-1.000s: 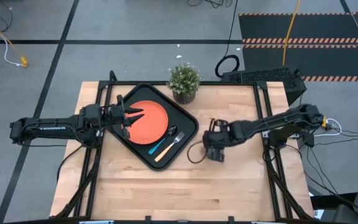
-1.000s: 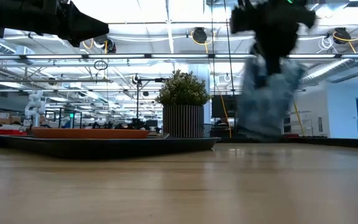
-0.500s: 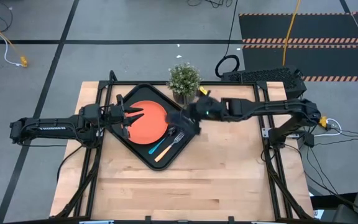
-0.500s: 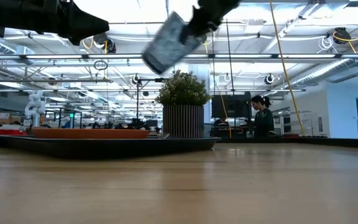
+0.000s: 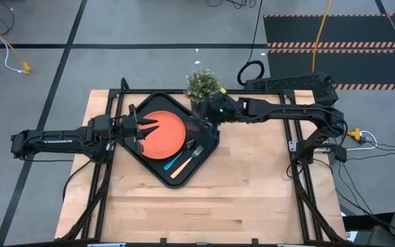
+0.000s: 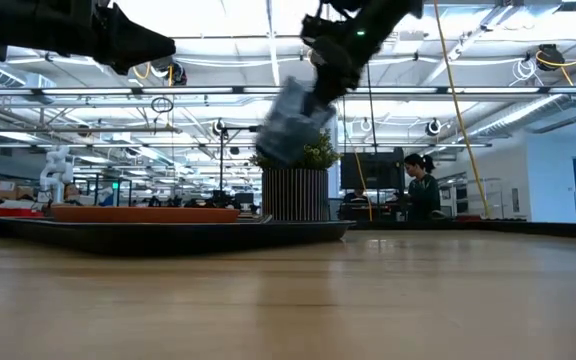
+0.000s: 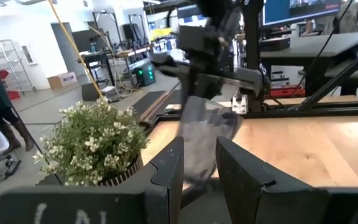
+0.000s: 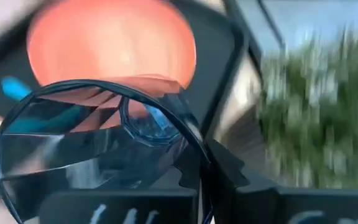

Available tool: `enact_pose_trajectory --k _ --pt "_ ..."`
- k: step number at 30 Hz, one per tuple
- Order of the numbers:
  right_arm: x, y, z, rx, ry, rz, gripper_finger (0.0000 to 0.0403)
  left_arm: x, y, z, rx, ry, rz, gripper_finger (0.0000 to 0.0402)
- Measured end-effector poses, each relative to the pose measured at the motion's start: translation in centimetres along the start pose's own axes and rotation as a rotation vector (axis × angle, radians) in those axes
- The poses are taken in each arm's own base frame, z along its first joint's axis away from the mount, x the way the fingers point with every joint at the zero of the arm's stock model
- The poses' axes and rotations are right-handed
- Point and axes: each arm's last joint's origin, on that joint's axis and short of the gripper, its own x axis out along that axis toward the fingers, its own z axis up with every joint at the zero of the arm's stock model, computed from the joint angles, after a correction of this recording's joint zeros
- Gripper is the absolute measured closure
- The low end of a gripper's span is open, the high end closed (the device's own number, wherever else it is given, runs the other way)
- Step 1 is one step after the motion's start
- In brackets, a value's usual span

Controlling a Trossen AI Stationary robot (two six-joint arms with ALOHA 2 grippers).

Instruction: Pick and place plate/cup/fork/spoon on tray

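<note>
The black tray [image 5: 151,167] lies on the table and carries the orange plate [image 5: 164,134]. Beside the plate lie the blue-handled spoon [image 5: 177,160] and the orange-handled fork [image 5: 186,165]. My right gripper [image 5: 206,121] reaches in from the table's right. It is shut on the grey cup [image 6: 293,125], above the tray's far right rim, close to the potted plant [image 5: 203,86]. The cup also shows in the left wrist view [image 7: 207,143]. My left gripper [image 5: 149,132] is open and empty above the plate's left part. My right gripper holds the cup by its wall near the rim [image 8: 188,146]; one finger [image 8: 213,174] shows beside the rim. The cup's open mouth faces the wrist. The fingers slant down from the table's right. The cup hangs tilted below the gripper [image 6: 333,50], clear of the tray.
The potted plant stands on the table just beyond the tray's far right rim, close under my right arm. Bare wood lies to the right of the tray and toward the near edge. A person [image 6: 420,190] stands in the room behind.
My right gripper has carried the cup up from just above the table right of the tray, toward the table's left and far edge. It then came down a little above the tray's far right rim. The cup has tipped from upright to tilted.
</note>
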Motion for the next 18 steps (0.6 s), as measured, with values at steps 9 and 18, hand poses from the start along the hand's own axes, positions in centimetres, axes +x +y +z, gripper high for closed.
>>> enact_pose_trajectory --k 9,18 --pt "-3.8 -1.1 -3.3 0.187 0.312 -0.046 0.0403 0.0 0.1 -0.4 -0.013 0.047 0.024 0.0305" --pt "-4.2 -2.0 -5.1 0.213 0.467 -0.081 0.0403 0.4 -0.4 0.2 -0.063 0.221 0.014 0.0305"
